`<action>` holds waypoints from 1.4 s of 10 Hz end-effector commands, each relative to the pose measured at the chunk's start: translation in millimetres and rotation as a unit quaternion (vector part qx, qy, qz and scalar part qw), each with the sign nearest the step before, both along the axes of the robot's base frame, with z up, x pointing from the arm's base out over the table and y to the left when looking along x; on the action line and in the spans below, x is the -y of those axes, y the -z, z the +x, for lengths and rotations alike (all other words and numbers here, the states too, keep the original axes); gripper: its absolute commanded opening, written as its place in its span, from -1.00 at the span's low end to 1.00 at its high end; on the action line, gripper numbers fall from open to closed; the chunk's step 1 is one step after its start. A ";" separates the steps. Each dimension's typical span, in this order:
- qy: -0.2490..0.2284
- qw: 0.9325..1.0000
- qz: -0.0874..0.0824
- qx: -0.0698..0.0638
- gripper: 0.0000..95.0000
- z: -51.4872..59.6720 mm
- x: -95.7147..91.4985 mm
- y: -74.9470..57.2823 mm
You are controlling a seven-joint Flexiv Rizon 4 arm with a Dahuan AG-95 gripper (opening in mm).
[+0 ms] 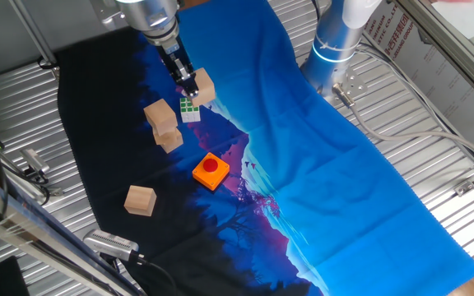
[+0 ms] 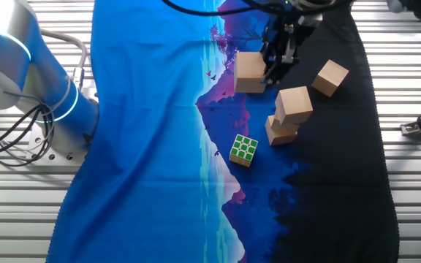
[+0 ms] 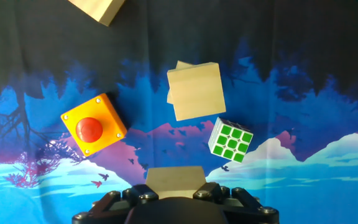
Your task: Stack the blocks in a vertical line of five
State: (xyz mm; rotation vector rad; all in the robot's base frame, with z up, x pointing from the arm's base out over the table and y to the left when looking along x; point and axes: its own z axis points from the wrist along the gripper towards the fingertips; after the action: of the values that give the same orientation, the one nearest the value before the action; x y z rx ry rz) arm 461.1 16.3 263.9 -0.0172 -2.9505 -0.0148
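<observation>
Overhead, gripper [image 2: 275, 67] holds a block [image 2: 250, 72] (two-block stack [image 2: 289, 115] nearby, skewed).

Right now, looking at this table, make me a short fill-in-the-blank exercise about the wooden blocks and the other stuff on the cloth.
1. The pincer is shut on a wooden ____.
2. The stack on the cloth is ____ blocks high so far.
3. The round button on the orange square is ____.
4. The puzzle cube shows green squares on ____.

Missing words: block; two; red; white
</observation>
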 end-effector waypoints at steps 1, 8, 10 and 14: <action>0.002 1.000 -0.001 -0.005 -1.00 -0.1 -2.0 -1.2; 0.013 1.000 -0.006 -0.027 -1.00 -0.1 -2.0 -1.2; 0.014 1.000 -0.002 -0.025 -1.00 -0.1 -2.0 -1.2; 0.000 1.000 0.001 -0.018 -1.00 -0.1 -2.0 -1.2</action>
State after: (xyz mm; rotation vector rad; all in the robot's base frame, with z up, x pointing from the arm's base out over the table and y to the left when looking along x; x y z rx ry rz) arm 460.8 18.1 264.8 -0.0175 -2.9176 -0.0213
